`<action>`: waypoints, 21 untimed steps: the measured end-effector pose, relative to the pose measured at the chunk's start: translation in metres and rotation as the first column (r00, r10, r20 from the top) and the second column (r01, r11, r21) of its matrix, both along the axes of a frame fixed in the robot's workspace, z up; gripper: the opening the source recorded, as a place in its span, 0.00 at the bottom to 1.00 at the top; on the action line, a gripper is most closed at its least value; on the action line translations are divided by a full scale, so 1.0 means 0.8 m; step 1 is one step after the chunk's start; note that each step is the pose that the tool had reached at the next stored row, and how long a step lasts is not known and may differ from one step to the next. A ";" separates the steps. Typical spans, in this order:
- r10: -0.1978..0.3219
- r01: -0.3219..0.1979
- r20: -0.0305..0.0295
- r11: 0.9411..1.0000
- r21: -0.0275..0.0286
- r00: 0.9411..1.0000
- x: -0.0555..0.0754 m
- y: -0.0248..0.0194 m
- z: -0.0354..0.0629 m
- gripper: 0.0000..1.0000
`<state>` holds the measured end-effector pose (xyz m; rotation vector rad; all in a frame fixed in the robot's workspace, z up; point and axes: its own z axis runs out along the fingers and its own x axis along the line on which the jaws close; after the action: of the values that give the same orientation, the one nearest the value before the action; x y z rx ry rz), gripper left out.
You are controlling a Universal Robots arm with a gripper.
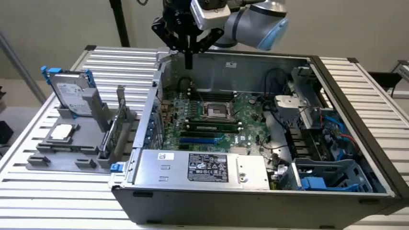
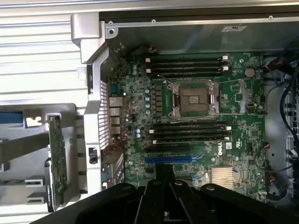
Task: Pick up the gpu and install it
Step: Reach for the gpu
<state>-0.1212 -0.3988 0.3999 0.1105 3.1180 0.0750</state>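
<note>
exterior oblique, wrist overhead; shared motherboard (image 1: pixel 211 115)

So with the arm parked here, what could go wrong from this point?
1. The gpu stands upright in the grey rack, close to the case wall. The pincer, now above the case's rear edge, might clip that wall when reaching for it.
2. The pincer looks shut, so it may strike the card's top edge rather than straddle it.
3. The blue slot lies beside the memory slots, so a tilted card could miss it.

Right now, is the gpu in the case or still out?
Out. The gpu stands on edge in the rack beside the case, and the blue slot on the board is bare.
</note>
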 end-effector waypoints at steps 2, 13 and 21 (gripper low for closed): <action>0.000 0.000 0.000 1.000 0.000 1.000 0.000 0.0000 0.000 0.11; 0.000 0.000 0.000 1.000 0.000 1.000 0.000 0.0000 0.001 0.11; 0.000 0.000 0.000 1.000 0.000 1.000 -0.002 -0.0014 0.001 0.11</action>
<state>-0.1227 -0.3999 0.4009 0.1104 3.1181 0.0746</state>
